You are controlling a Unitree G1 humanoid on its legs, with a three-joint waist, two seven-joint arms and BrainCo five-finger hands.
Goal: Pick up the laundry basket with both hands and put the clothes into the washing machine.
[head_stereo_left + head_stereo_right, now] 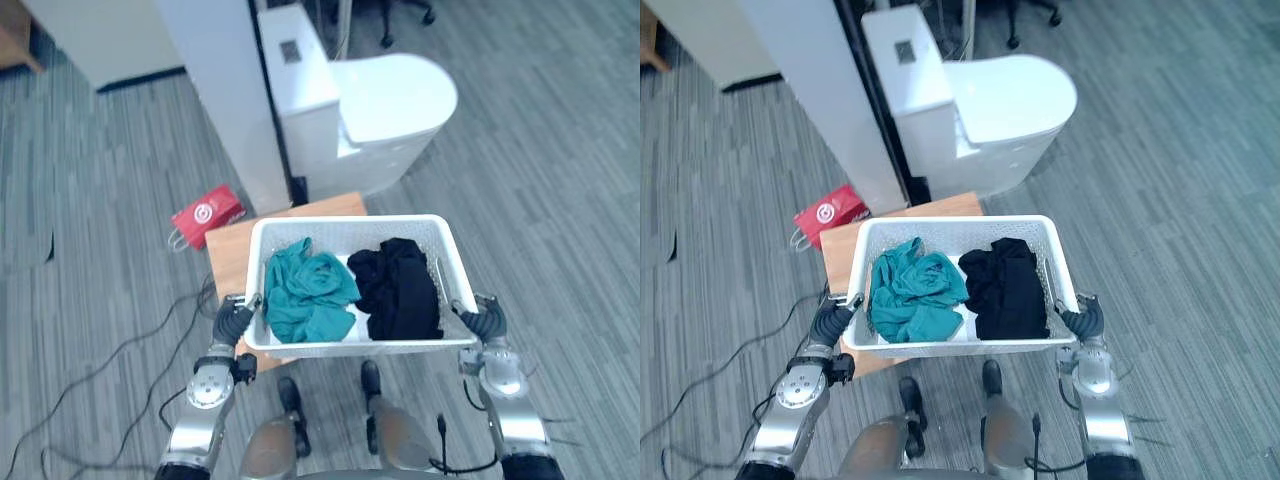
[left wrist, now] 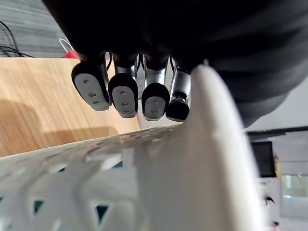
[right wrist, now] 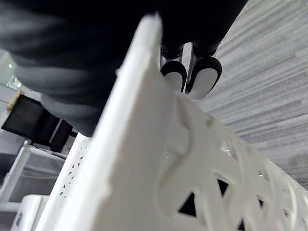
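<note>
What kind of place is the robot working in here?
Probably an indoor test room furnished like a home: a white toilet stands on a grey striped floor, a wheeled chair base shows behind it, and a laundry basket holds clothes.

Bright, soft light comes from above, and the floor (image 1: 560,150) is evenly lit. In the left wrist view a soft shadow lies on the bench (image 2: 43,91) beside the basket (image 2: 211,159), whose near rim shows pale and bright
</note>
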